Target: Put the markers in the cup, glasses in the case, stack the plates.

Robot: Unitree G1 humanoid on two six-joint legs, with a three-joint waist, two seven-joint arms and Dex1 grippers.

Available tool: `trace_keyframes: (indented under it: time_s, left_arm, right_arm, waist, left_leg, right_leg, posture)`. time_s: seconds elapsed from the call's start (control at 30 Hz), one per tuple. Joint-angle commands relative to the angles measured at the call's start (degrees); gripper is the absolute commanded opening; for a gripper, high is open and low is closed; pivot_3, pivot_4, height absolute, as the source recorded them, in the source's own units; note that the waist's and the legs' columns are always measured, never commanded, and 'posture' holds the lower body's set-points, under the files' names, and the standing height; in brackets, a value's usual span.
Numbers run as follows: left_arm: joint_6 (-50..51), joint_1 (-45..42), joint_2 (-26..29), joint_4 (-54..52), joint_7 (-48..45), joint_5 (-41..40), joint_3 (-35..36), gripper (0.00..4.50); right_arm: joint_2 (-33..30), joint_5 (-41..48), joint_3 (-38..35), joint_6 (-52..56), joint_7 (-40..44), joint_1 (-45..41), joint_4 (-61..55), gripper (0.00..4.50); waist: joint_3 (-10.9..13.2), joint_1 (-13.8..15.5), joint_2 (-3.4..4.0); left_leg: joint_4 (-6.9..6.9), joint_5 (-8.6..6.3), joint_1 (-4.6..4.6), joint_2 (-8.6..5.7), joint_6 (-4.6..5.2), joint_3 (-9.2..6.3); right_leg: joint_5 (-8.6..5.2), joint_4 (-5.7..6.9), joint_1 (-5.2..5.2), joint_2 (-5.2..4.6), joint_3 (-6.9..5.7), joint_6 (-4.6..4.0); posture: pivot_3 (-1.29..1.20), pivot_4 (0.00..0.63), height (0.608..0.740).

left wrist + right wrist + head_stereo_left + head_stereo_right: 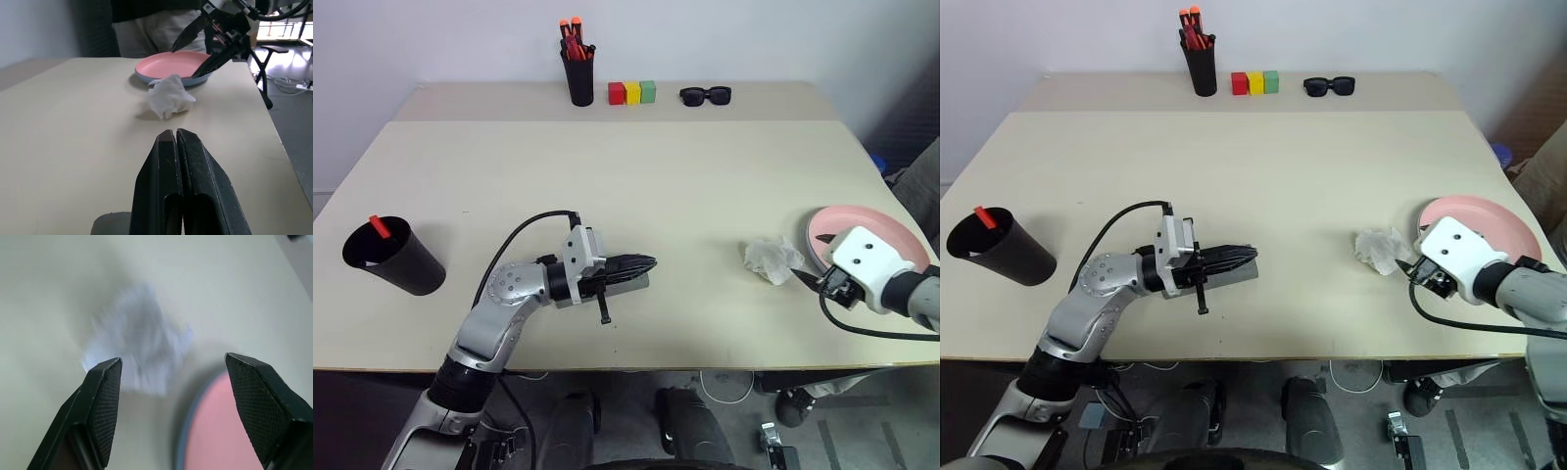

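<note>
The pink plate (171, 62) lies on top of the light blue plate (145, 78) at the table's right edge. My right gripper (811, 283) hovers open at the plates' near rim, beside a crumpled tissue. The black cup (399, 262) stands at the front left with a red marker (379, 226) sticking out of it. My left gripper (641, 264) is shut with nothing between its fingers; it points right, just above the grey case (636, 285) at the table's front middle. The glasses are at the back of the table.
A crumpled white tissue (771, 259) lies just left of the plates. At the back stand a black pen holder (578, 76) with orange pens, three coloured blocks (632, 93) and black sunglasses (706, 95). A person (156, 29) stands beyond the table's right end.
</note>
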Motion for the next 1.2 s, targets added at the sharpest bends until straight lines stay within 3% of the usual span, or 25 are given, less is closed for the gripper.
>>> trace_keyframes:
  time_s: [0.03, 0.2, 0.23, 0.3, 0.47, 0.77, 0.97, 1.1, 1.2]
  left_arm:
    - [0.25, -0.84, 0.43, -3.09, 0.39, -0.33, 1.22, 0.00]
    - [0.82, -0.73, 1.00, -3.71, 0.67, -0.37, 1.55, 0.00]
    - [0.94, -0.77, 1.10, -3.77, 0.70, -0.40, 1.62, 0.00]
    - [1.22, -0.88, 1.23, -3.92, 0.85, -0.48, 1.69, 0.00]
    - [1.57, -0.82, 1.34, -4.25, 1.06, -0.60, 1.52, 0.00]
    - [1.41, -1.69, 0.96, -2.97, 0.40, -0.84, 1.35, 0.00]
    - [0.97, -2.88, -0.40, -1.31, 0.78, -0.12, 0.80, 0.00]
    - [1.29, -2.57, -0.45, -1.94, 1.98, 0.58, 1.20, 0.00]
    - [1.54, -1.92, 0.39, -2.53, 3.10, 1.02, 2.15, 0.00]
  right_arm:
    - [1.76, -1.30, 4.45, -0.95, -3.06, -1.20, 0.89, 3.39]
    - [2.87, -5.92, 9.61, -3.57, -8.03, -2.40, 5.94, 3.39]
    - [2.74, -6.55, 10.08, -4.00, -8.68, -2.57, 6.61, 3.15]
    - [2.60, -6.70, 10.18, -4.34, -9.15, -2.58, 7.06, 2.53]
    - [1.58, -7.28, 8.86, -4.06, -9.83, -2.23, 5.53, 0.10]
    - [-2.12, -6.27, -3.47, 3.13, -9.55, -3.50, 0.90, 0.10]
    - [-4.56, -8.30, -5.77, 2.62, -11.23, -1.68, 9.83, 0.10]
    - [-4.08, -7.83, -4.95, 0.79, -12.03, -2.59, 13.78, 1.41]
    - [-4.34, -7.38, -4.13, -1.04, -11.96, -3.73, 14.77, 3.00]
  waist:
    - [0.00, -0.01, 0.00]
    - [0.00, -0.03, 0.01]
    - [0.00, -0.05, 0.01]
    - [0.00, -0.05, 0.01]
    - [0.00, -0.05, 0.01]
    - [0.00, 0.09, 0.00]
    - [0.01, 0.02, -0.01]
    - [0.00, -0.27, 0.01]
    - [0.00, -0.38, 0.02]
  left_leg:
    - [-0.01, 0.00, 0.00, 0.00, 0.00, 0.00]
    - [-0.02, 0.00, 0.00, 0.00, 0.00, 0.00]
    - [-0.01, 0.00, 0.00, 0.00, 0.00, 0.01]
    - [-0.02, 0.00, 0.00, 0.00, 0.00, 0.01]
    - [-0.03, 0.00, 0.00, 0.00, 0.00, 0.00]
    - [-0.02, 0.00, -0.01, 0.00, 0.00, 0.00]
    - [-0.02, -0.01, -0.03, -0.01, 0.01, 0.00]
    - [-0.04, -0.01, -0.01, 0.00, 0.01, 0.02]
    - [-0.05, -0.01, 0.02, 0.00, 0.01, 0.02]
  right_leg:
    - [-0.01, 0.00, 0.00, 0.00, 0.00, 0.00]
    - [-0.01, 0.00, -0.01, 0.00, 0.00, -0.01]
    - [-0.01, 0.00, -0.01, 0.00, 0.00, -0.01]
    - [-0.01, 0.00, -0.02, 0.00, 0.00, -0.01]
    - [-0.01, 0.00, -0.02, 0.01, 0.00, -0.01]
    - [-0.01, 0.00, -0.02, 0.00, 0.00, 0.00]
    - [-0.02, -0.03, -0.01, 0.00, -0.01, 0.00]
    - [-0.02, -0.01, -0.02, 0.01, 0.01, 0.00]
    - [-0.02, 0.00, -0.02, 0.02, 0.01, 0.00]
  posture:
    - [0.00, 0.150, 0.740]
    - [0.00, 0.150, 0.740]
    - [0.00, 0.150, 0.740]
    - [0.00, 0.150, 0.740]
    - [0.00, 0.150, 0.740]
    - [0.00, 0.150, 0.740]
    - [0.00, 0.150, 0.740]
    - [0.00, 0.150, 0.740]
    - [0.00, 0.150, 0.740]
